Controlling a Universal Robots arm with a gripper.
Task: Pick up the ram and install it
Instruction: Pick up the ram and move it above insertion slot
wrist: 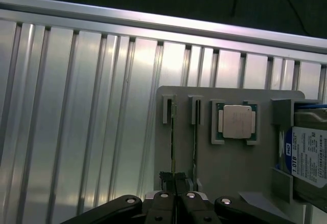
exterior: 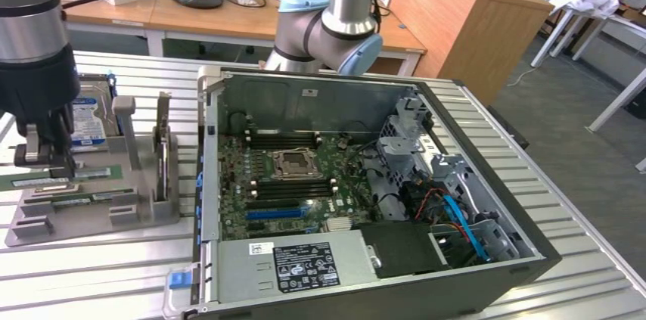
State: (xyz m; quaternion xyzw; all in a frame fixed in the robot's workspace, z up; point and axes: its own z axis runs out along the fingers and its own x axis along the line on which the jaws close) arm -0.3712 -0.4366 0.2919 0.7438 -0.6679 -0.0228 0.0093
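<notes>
The ram [wrist: 173, 132] is a thin green stick held on edge in my gripper above the grey holder [wrist: 230, 168]. A second stick just like it [wrist: 194, 137] stands in a slot of the holder. My gripper [wrist: 176, 185] is around the middle of the first stick, and its dark fingertips [wrist: 167, 177] are shut on the stick's edge. The stick is lifted out of its slot. In the exterior view my gripper [exterior: 45, 163] hangs over the holder [exterior: 151, 210] at that view's left, around the middle of the ram [exterior: 96, 174], with the other stick [exterior: 96, 199] just in front of it.
The open computer case [exterior: 525, 259] lies to the exterior view's right of the holder, with the dark memory slots [exterior: 287, 138] of its motherboard beside the processor socket [exterior: 295, 161]. The holder also carries a hard drive [wrist: 309, 157] and a square silvery processor [wrist: 236, 121]. A second robot arm [exterior: 333, 32] stands behind the case.
</notes>
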